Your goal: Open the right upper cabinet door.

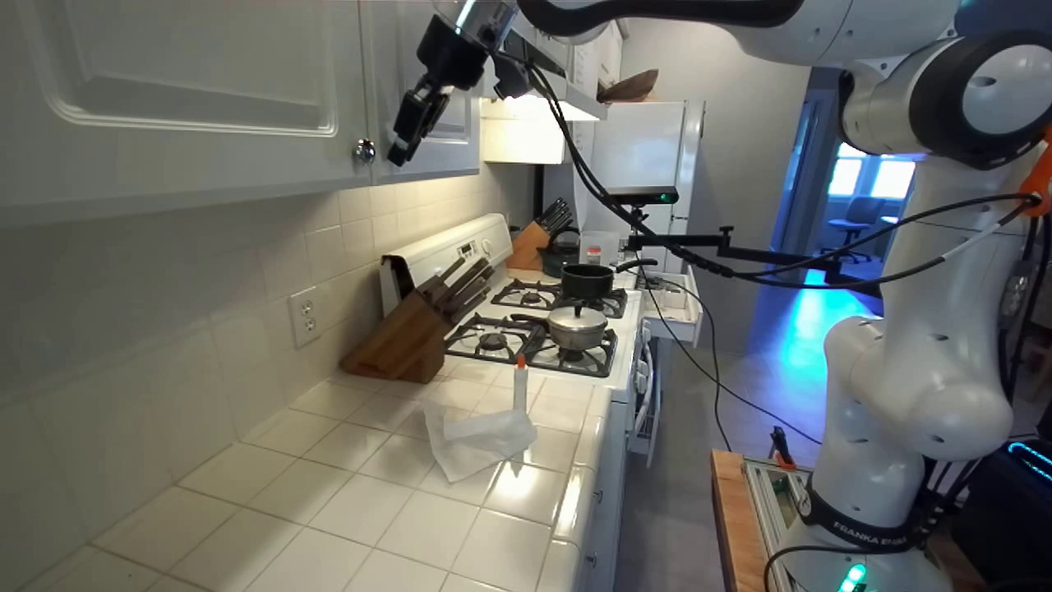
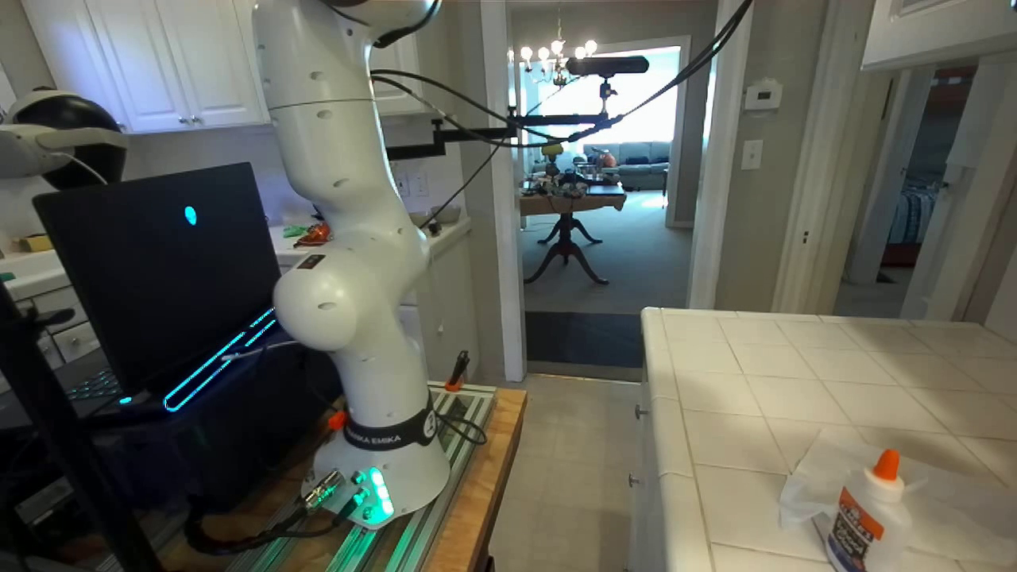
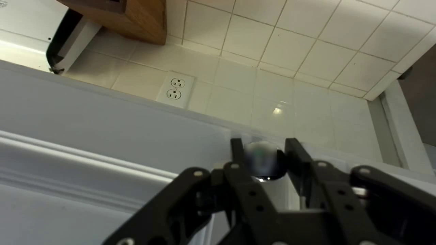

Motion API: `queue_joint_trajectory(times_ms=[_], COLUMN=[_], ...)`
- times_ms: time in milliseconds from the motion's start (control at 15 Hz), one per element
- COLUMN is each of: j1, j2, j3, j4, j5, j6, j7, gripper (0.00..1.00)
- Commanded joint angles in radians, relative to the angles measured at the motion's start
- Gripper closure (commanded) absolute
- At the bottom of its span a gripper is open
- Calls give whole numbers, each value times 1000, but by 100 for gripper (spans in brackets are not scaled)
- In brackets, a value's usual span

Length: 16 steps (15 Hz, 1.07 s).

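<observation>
Landmark: stove [image 1: 436, 256], white, with the tiled worktop [image 1: 353, 501] adjoining it.

Item, right upper cabinet door [image 3: 88, 149]: white, panelled, above the worktop; of its pair, the one nearer the stove. From where I stand it looks shut, its lower edge in line with the matching door [image 1: 181, 107], which hangs farther from the stove.

Item, knob [image 3: 262, 160]: round, shiny, near that door's lower corner, on the side away from the stove.

Item, claw [image 3: 264, 144]: partly closed about the knob, one of its fingers [image 3: 237, 149] on the stove side, its fellow on the side away from the stove. No clear gap shows at either flank, so a hold seems likely; whether it truly grips, I cannot tell.

Item, knife block [image 1: 403, 337]: wooden, on the worktop just beside the stove.

Item, glue bottle [image 2: 870, 520]: upright, near the stove, with a rumpled white sheet [image 1: 477, 444] beside or touching it; which, I cannot tell.

Progress: by my reckoning the reach is done, the claw being at the proper knob. Left to do: a sure grip, the pull that starts the door, then the swing outward until it stands open. No swing shows yet.
</observation>
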Motion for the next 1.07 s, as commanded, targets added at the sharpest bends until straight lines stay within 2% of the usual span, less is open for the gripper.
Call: queue_joint_trajectory(times_ms=[0, 333, 667, 1000], j1=[1, -4, -12, -21], j2=[2, -46, -105, -168], j3=[1, -5, -6, -16], j4=[15, -7, -51, -135], j5=[26, 37, -16, -11], j6=[-9, -95, -159, -138], j7=[0, 2, 35, 19], gripper=[91, 91, 91, 91])
